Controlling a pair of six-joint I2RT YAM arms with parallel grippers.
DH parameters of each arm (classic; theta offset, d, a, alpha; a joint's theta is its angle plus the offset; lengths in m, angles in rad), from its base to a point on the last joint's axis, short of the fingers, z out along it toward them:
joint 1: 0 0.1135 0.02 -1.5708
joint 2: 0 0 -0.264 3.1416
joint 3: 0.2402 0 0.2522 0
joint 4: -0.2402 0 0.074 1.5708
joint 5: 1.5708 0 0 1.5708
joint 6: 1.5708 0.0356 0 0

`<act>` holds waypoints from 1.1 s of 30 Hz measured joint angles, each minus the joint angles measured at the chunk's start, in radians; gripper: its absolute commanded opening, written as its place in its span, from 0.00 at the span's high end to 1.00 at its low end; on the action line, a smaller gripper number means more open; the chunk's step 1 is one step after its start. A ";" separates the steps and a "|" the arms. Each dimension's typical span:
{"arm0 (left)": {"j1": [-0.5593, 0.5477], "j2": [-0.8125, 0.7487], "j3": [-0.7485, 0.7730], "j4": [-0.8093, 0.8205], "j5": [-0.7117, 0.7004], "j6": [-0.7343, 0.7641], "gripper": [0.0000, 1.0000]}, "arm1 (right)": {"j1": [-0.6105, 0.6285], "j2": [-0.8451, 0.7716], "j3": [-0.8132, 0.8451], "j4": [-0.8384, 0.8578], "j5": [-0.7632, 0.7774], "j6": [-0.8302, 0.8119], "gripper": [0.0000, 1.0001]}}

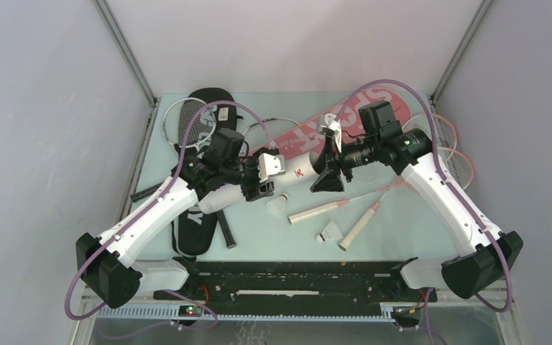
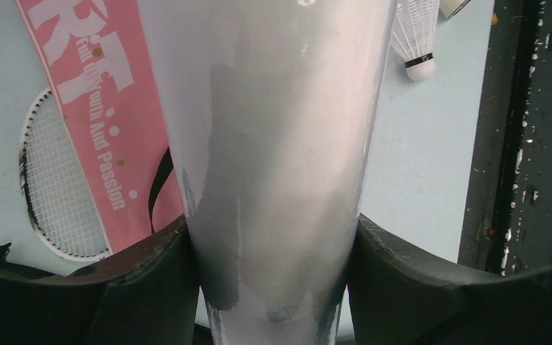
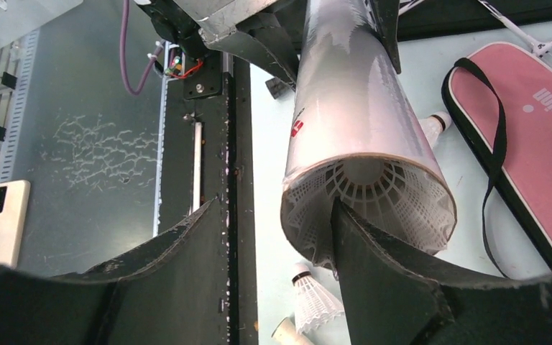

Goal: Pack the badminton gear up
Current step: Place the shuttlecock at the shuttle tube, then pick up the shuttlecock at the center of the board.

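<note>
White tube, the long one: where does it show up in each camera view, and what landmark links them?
Top external: the long white tube slants across the middle of the picture.
Left wrist: it fills the centre, running top to bottom.
Right wrist: upper centre, open end toward the camera.
Shared landmark: the pink cover.

The left tool (image 2: 273,248) grips the long white tube (image 2: 280,129).

The long white tube (image 2: 280,144) is filling the whole gap of the left pincer (image 2: 276,284); just ahead of the right pincer (image 3: 274,208) a shuttlecock (image 3: 377,190) is plugging the tube mouth; its own gap is standing free, a loose shuttlecock (image 3: 315,293) lying below it
</note>
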 measured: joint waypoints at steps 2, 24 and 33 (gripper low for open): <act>0.000 0.000 0.000 -0.005 0.008 -0.010 0.40 | 0.011 0.000 -0.011 0.017 0.009 0.001 0.31; 0.000 0.013 0.000 0.044 -0.052 0.015 0.38 | -0.168 -0.156 -0.019 0.047 0.110 0.031 0.11; 0.000 -0.003 0.000 0.010 -0.031 0.075 0.38 | -0.269 -0.230 -0.180 0.143 0.264 0.060 0.16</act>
